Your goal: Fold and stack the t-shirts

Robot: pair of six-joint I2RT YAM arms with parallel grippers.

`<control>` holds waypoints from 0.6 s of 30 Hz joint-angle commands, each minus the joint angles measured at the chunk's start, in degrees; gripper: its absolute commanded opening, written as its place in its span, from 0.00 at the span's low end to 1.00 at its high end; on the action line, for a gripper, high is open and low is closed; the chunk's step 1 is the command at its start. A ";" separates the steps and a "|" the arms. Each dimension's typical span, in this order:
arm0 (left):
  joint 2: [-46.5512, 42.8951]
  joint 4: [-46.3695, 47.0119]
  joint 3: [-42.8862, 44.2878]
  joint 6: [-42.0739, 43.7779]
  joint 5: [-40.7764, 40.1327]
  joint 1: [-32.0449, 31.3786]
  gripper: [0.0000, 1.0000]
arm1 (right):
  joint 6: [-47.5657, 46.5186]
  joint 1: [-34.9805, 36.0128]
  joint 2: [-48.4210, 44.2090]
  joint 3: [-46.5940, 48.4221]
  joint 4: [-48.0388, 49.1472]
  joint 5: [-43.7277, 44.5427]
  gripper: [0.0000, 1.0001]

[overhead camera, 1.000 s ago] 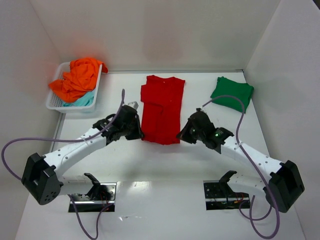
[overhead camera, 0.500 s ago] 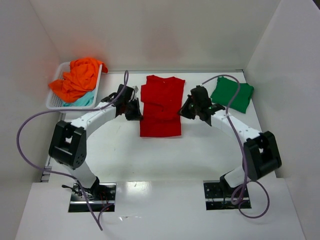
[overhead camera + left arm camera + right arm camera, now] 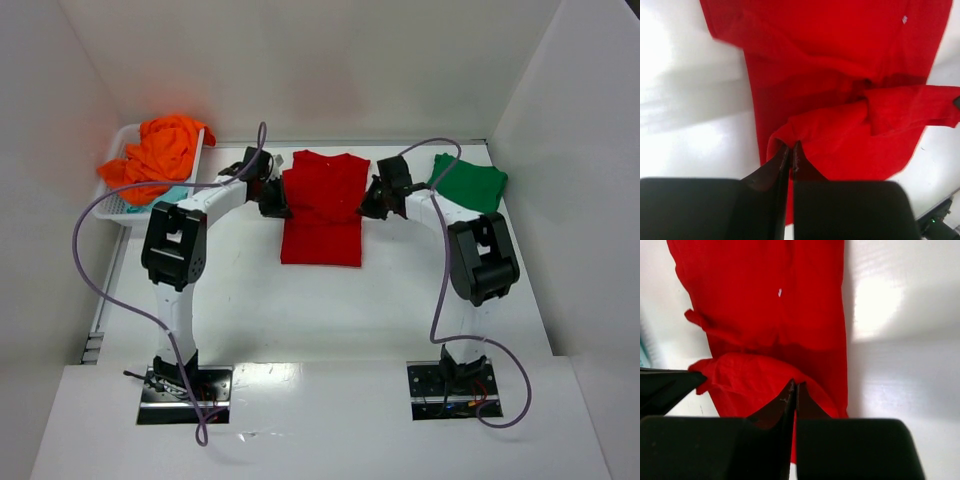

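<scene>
Your left tool [image 3: 791, 150] and right tool [image 3: 793, 387] each pinched a raised fold of the red t-shirt [image 3: 322, 205].

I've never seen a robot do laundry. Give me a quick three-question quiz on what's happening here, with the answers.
1. Which shirt do both arms' jaws pinch? A) green shirt B) red shirt C) orange shirt
2. True or false: the orange shirt lies in the basket.
3. On which side of the red shirt does the green shirt lie?
Key: 1 B. 2 True. 3 On its right, not touching it.
</scene>
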 commanded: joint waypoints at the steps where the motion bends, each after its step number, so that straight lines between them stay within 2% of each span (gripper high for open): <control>1: 2.11 -0.71 3.50 1.81 1.99 0.98 0.11 | -1.81 -0.71 2.57 4.99 2.38 -0.02 0.02; 4: 3.61 -0.71 4.29 1.81 1.99 2.21 0.25 | -2.34 -0.71 5.56 7.36 2.90 -0.55 0.06; 5: 3.61 -0.01 4.29 1.81 1.99 2.82 0.31 | -2.94 -0.71 6.78 7.89 2.90 -0.55 0.15; 6: 3.61 -0.01 4.29 1.81 2.69 2.83 0.47 | -2.95 -0.71 6.80 8.68 2.90 -1.07 0.24; 8: 3.61 0.52 4.29 2.33 3.30 3.35 0.58 | -2.95 -0.71 7.59 8.68 2.90 -1.69 0.31; 9: 3.61 1.04 4.29 2.33 3.83 4.05 0.62 | -2.95 -0.71 7.59 8.68 3.43 -1.69 0.41; 10: 3.00 1.05 4.99 2.33 4.36 4.06 0.71 | -2.95 -0.71 7.59 8.68 3.43 -1.69 0.46; 14: 0.28 1.05 5.70 3.47 4.98 5.11 0.82 | -3.47 -0.71 4.35 9.21 3.43 0.85 0.61; 18: -6.30 1.05 3.42 3.48 5.51 5.11 0.83 | -3.48 -0.71 -2.50 6.93 3.96 2.35 0.64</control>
